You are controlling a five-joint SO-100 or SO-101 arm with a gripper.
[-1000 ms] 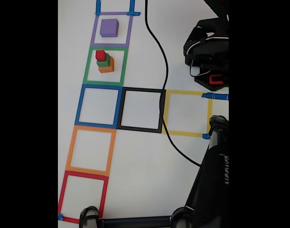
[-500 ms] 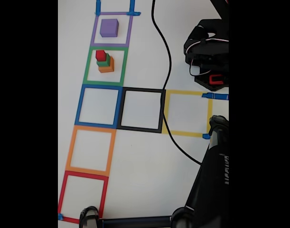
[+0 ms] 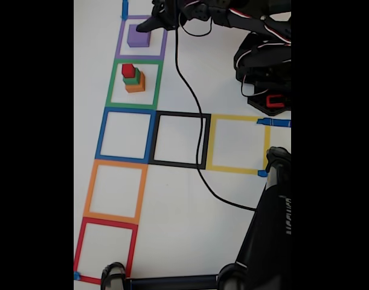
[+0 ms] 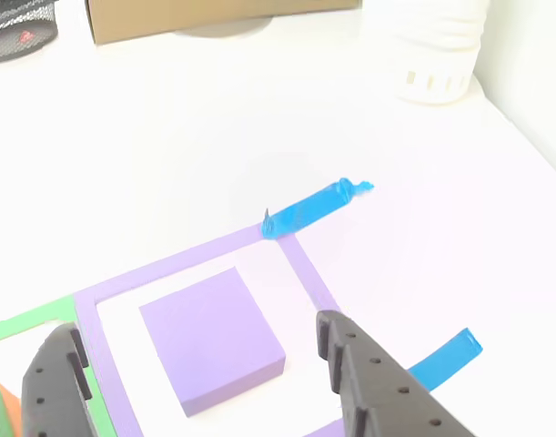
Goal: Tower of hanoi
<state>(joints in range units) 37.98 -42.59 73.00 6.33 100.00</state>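
A purple block (image 3: 137, 37) lies flat inside the purple taped square (image 3: 120, 37) at the top of the fixed view. Below it, in the green square (image 3: 113, 84), stands a stack (image 3: 133, 78) of a red block on a green block on an orange block. My gripper (image 3: 149, 22) reaches in from the right and hovers over the purple block's upper right. In the other view the purple block (image 4: 212, 337) sits between my two dark fingers (image 4: 368, 382), which stand wide apart on either side of it. The gripper (image 4: 196, 328) is open and holds nothing.
Blue (image 3: 101, 134), black (image 3: 155, 139), yellow (image 3: 211, 142), orange (image 3: 90, 190) and red (image 3: 80, 248) taped squares follow below. A black cable (image 3: 187, 90) runs down the sheet. The arm's base (image 3: 266, 72) is at the right, a black stand (image 3: 269, 229) at the lower right. Blue tape (image 4: 309, 209) marks the purple square's corner.
The arm has swung in from the upper right, bringing the gripper over the purple block. The cable has shifted left with it. The blocks have not moved.
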